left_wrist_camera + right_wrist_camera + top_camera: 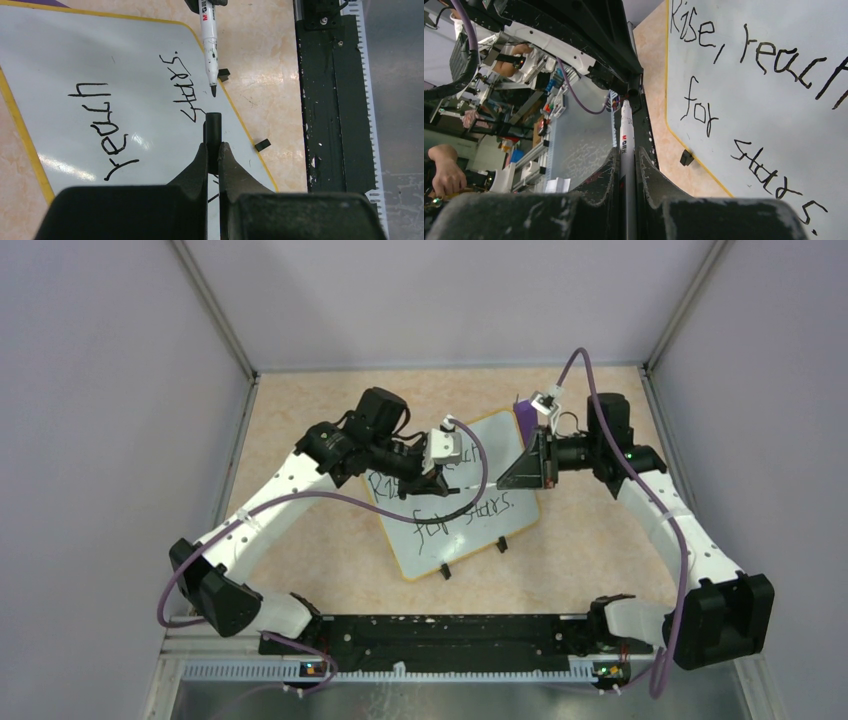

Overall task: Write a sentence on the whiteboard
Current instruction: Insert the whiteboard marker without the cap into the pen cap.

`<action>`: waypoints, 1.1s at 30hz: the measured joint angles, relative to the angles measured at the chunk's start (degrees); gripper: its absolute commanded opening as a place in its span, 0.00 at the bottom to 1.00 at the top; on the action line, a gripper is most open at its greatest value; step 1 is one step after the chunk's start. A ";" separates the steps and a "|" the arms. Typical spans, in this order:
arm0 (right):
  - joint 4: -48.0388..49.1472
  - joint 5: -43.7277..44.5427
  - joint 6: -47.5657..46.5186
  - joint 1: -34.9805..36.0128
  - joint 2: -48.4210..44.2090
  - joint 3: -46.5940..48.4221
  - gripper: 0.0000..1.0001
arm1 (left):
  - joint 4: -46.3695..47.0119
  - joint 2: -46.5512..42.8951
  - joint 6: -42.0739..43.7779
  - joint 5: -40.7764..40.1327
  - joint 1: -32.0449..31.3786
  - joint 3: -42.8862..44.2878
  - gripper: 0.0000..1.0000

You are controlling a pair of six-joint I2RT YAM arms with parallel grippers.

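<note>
Your whiteboard (440,548) lies at the middle of the table (320,540), turned askew, its two black clip feet (445,571) on the edge nearest the arms' bases. The sentence (698,111), "Rise, reach for stars.", runs across it in black marker in two lines.

Above the board your two grippers meet nose to nose. Your right gripper (626,152) is clamped on the white barrel of the marker (209,40), whose bare black tip points at the left one. Your left gripper (213,148) is pinched tight on the black cap (213,127), one end facing the tip. Tip and cap line up with a small gap between them, and the cap is not on.

From the left wrist, the tip hangs near the board's orange rim, just beside the word "stars". A purple block (523,418) stands at the board's far right corner, close by the right gripper. The black base rail (430,635) runs along the table's near edge.
</note>
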 measured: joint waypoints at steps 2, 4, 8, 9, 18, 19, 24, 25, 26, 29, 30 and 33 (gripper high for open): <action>0.46 0.24 0.42 0.13 0.00 0.00 0.00 | 0.00 -0.02 0.00 0.46 0.00 0.04 0.00; 0.61 0.35 0.55 0.17 0.02 0.00 0.00 | 0.02 -0.02 -0.02 0.94 0.00 0.07 0.00; 0.68 0.68 0.81 0.87 0.00 0.00 0.00 | 0.02 0.00 -0.07 1.20 -0.15 0.15 0.00; 0.68 0.72 0.85 1.05 0.02 0.00 0.00 | 0.02 0.04 -0.09 1.20 -0.22 0.20 0.00; 0.81 1.46 0.81 1.62 0.02 0.00 0.00 | 0.02 0.35 -0.72 1.16 -0.37 0.44 0.00; 0.79 1.57 0.76 1.62 0.00 0.00 0.00 | 0.02 0.35 -0.74 1.18 -0.37 0.44 0.00; 0.37 2.49 0.17 1.64 0.00 0.00 0.00 | 0.00 0.33 -0.70 1.18 -0.37 0.44 0.00; 0.31 2.71 0.02 1.64 0.02 0.00 0.00 | 0.00 0.31 -0.70 1.18 -0.37 0.44 0.00; 0.28 2.86 -0.13 1.64 0.00 0.00 0.00 | 0.00 0.28 -0.72 1.20 -0.37 0.44 0.00; 0.02 3.15 -0.37 1.64 0.04 0.00 0.00 | -0.02 0.28 -0.72 1.25 -0.37 0.44 0.00; -0.09 3.23 -0.48 1.64 0.04 0.00 0.00 | -0.02 0.28 -0.72 1.29 -0.37 0.44 0.00; -0.61 3.28 -0.72 1.68 0.04 0.00 0.00 | -0.02 0.28 -0.74 1.55 -0.37 0.44 0.00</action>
